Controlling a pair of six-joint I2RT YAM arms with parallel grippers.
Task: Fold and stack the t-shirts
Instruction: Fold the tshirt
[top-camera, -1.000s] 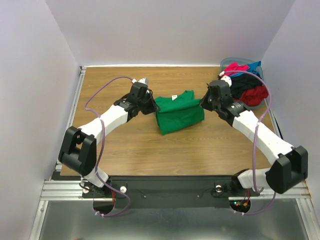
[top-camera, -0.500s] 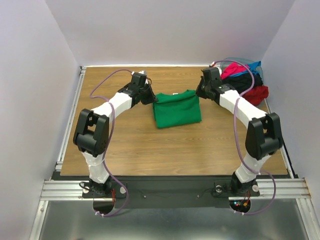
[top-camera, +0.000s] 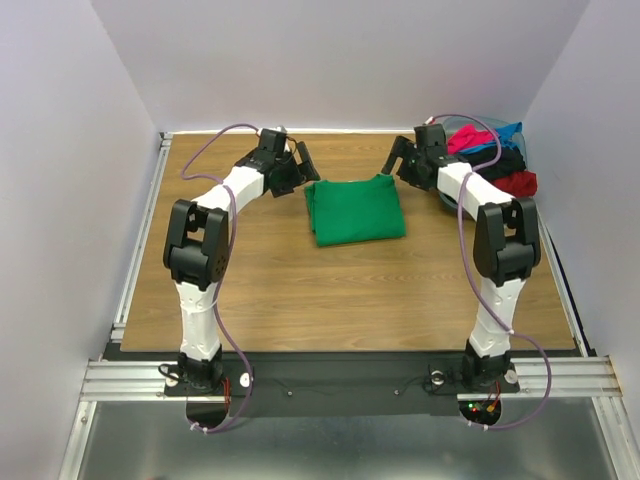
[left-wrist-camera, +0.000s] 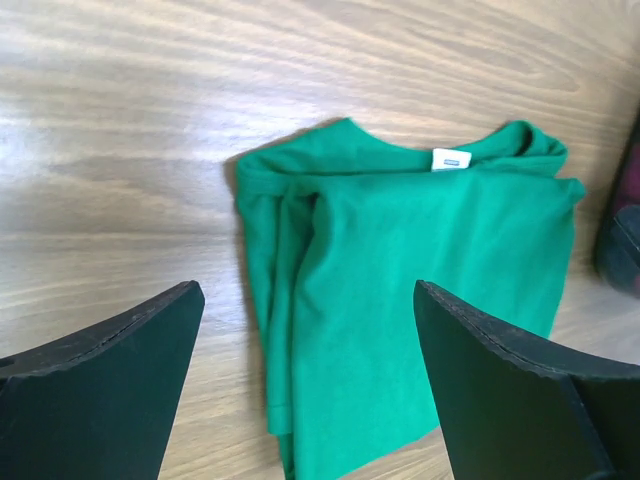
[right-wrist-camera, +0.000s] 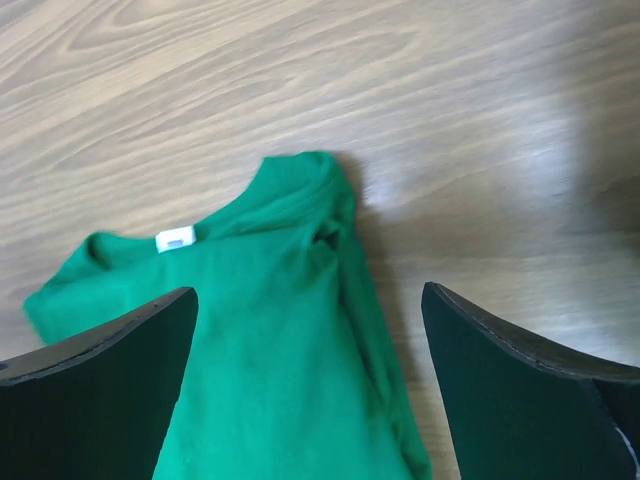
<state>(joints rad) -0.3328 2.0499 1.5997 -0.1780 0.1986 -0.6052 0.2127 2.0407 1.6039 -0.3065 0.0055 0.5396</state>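
Note:
A bright green t-shirt (top-camera: 355, 210) lies folded flat on the wooden table, collar toward the back. My left gripper (top-camera: 300, 166) stands open just off its back left corner, holding nothing. My right gripper (top-camera: 399, 160) stands open off its back right corner, also holding nothing. The left wrist view shows the green shirt (left-wrist-camera: 400, 300) with its white neck label (left-wrist-camera: 451, 160) below the spread left gripper (left-wrist-camera: 306, 288). In the right wrist view the same shirt (right-wrist-camera: 270, 350) lies under the open right gripper (right-wrist-camera: 309, 290). Other t-shirts are heaped at the back right: pink-red (top-camera: 470, 138), blue (top-camera: 508, 133), black (top-camera: 500, 160), red (top-camera: 515, 183).
A grey-blue bin (top-camera: 484, 120) holds the heap of shirts in the back right corner, close behind the right arm. White walls enclose the table (top-camera: 300, 290) on three sides. Purple cables loop over both arms.
Both grippers have opened and let go of the green shirt. Both arms have reached toward the back of the table, and the shirt has shifted back and now lies flat.

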